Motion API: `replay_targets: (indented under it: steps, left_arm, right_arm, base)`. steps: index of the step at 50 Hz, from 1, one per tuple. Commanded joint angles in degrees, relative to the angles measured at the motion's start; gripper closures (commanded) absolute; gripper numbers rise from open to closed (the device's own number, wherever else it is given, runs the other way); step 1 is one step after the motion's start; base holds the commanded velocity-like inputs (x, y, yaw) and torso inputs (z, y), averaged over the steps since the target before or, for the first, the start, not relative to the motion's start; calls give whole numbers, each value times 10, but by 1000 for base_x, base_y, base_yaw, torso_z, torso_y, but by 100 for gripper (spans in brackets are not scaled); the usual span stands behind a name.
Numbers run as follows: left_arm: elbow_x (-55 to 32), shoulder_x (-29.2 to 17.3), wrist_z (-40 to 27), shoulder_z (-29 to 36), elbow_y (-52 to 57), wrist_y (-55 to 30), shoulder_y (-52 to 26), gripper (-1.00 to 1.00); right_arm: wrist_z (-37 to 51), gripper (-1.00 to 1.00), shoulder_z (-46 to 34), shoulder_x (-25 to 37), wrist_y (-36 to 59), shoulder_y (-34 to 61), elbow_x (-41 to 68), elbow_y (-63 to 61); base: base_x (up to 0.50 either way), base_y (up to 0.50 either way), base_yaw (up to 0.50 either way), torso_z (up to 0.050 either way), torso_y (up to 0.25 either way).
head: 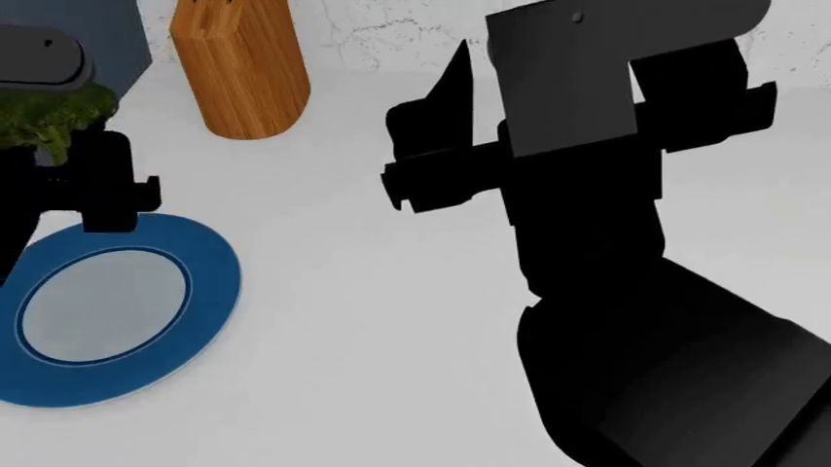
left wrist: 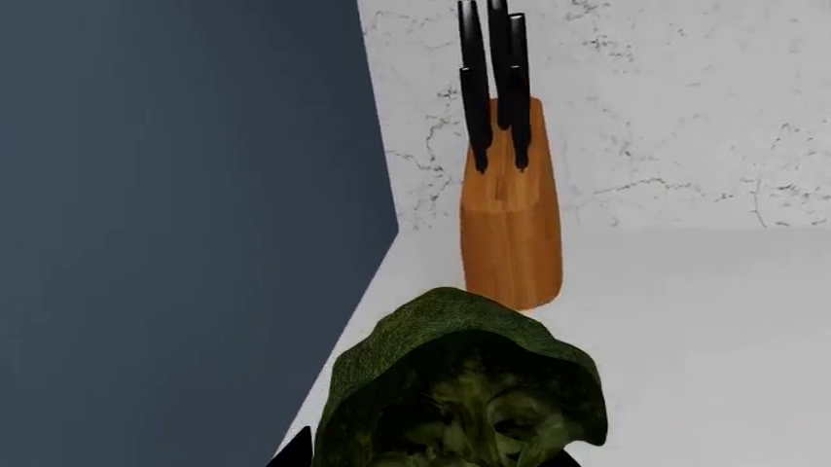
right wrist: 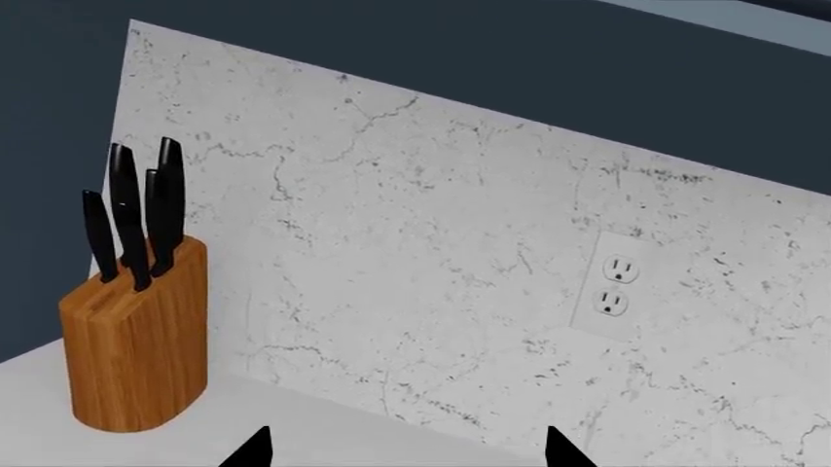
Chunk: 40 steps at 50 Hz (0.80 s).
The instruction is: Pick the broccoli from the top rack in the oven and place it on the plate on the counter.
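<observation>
The broccoli (left wrist: 461, 389) is held in my left gripper (left wrist: 422, 457), whose black fingertips close on its sides. In the head view the broccoli (head: 50, 115) and left gripper (head: 58, 146) hang at the far left, just above the far edge of the blue-rimmed plate (head: 208, 282) on the white counter (head: 389, 321). My right gripper (right wrist: 405, 452) is open and empty, its two tips wide apart; in the head view it (head: 429, 126) is raised over the counter's middle. The oven and top rack are out of view.
A wooden knife block (head: 240, 63) with black handles stands at the back of the counter against the marble backsplash (right wrist: 454, 243); it also shows in the wrist views (left wrist: 511, 209) (right wrist: 134, 336). A wall outlet (right wrist: 613, 287) sits on the backsplash. A dark blue-grey panel (left wrist: 182, 214) flanks the counter's left end.
</observation>
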Motion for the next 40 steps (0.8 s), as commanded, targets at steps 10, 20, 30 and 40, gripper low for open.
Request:
replay_targets:
  steps: [10, 20, 30, 40]
  left_arm:
    - [36, 8, 46, 33, -77, 15, 26, 100]
    - [63, 7, 77, 48, -101, 34, 44, 100]
    - [69, 9, 83, 57, -113, 35, 52, 100]
    - [74, 13, 99, 70, -137, 31, 54, 100]
  right_arm:
    - [-2, -100, 0, 6, -10, -6, 2, -1]
    - [-3, -100, -6, 4, -13, -3, -2, 4]
    - [-5, -100, -10, 4, -17, -1, -5, 7]
    - [-4, -100, -10, 4, -18, 1, -3, 8]
  base:
    - [0, 0, 0, 0, 0]
    - [0, 0, 0, 1, 1]
    - [0, 0, 0, 0, 0]
    - [0, 0, 0, 0, 0]
